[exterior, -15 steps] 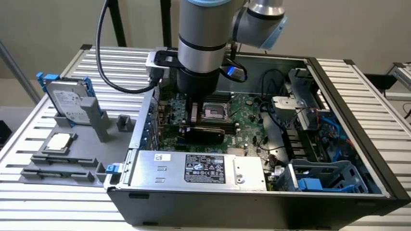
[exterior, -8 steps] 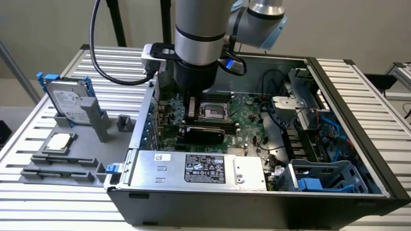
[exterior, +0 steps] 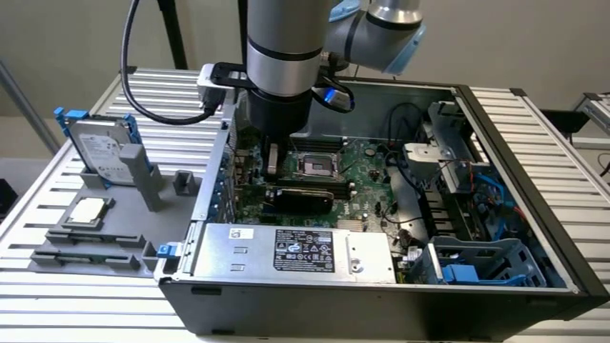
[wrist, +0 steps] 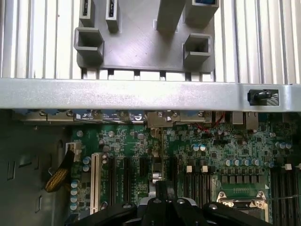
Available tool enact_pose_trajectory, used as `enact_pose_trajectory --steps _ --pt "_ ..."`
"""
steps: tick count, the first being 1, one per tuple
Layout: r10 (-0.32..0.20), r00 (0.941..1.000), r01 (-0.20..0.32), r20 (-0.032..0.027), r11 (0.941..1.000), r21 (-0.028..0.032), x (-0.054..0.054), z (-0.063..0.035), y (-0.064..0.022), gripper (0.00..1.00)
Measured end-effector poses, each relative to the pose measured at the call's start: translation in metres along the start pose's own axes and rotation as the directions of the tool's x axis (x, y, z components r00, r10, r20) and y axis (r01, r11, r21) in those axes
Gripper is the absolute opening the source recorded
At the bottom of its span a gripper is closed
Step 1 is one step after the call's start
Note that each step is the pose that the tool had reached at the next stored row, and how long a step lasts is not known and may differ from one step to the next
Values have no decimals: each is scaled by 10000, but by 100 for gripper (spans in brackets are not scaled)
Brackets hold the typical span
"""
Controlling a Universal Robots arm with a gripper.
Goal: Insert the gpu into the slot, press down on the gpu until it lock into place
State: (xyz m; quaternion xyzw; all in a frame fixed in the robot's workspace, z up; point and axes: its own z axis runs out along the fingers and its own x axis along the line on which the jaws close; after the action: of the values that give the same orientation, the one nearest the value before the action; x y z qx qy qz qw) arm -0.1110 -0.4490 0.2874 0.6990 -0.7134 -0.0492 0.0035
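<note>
The gpu [exterior: 300,199] is a flat black card standing on edge on the green motherboard inside the open computer case. In the wrist view the gpu [wrist: 162,150] appears edge-on as a thin line running from the case's rear wall toward my fingers. My gripper [exterior: 273,179] hangs straight down over the card's end nearer the exterior view's left. Seen from the wrist, the gripper [wrist: 161,190] has its black fingers closed together with nothing between them. The bright-blue slot is hidden beneath the card.
A silver power supply [exterior: 296,250] fills the case's near side. The CPU socket [exterior: 315,166] lies just beyond the card. A white slot [wrist: 96,181] and black slots [wrist: 126,181] run parallel beside it. A hard drive [exterior: 98,150] stands on the grey fixture [exterior: 96,236] outside the case.
</note>
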Motion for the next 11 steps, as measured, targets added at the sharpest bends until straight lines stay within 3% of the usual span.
enact_pose_trajectory --steps 3,8,11 --pt "-33 9999 32 -130 9999 -107 0 2 13 11" --pt "-91 9991 78 -410 9995 -313 1 4 36 11" --pt "-101 9987 76 -491 9986 -518 1 5 73 11"
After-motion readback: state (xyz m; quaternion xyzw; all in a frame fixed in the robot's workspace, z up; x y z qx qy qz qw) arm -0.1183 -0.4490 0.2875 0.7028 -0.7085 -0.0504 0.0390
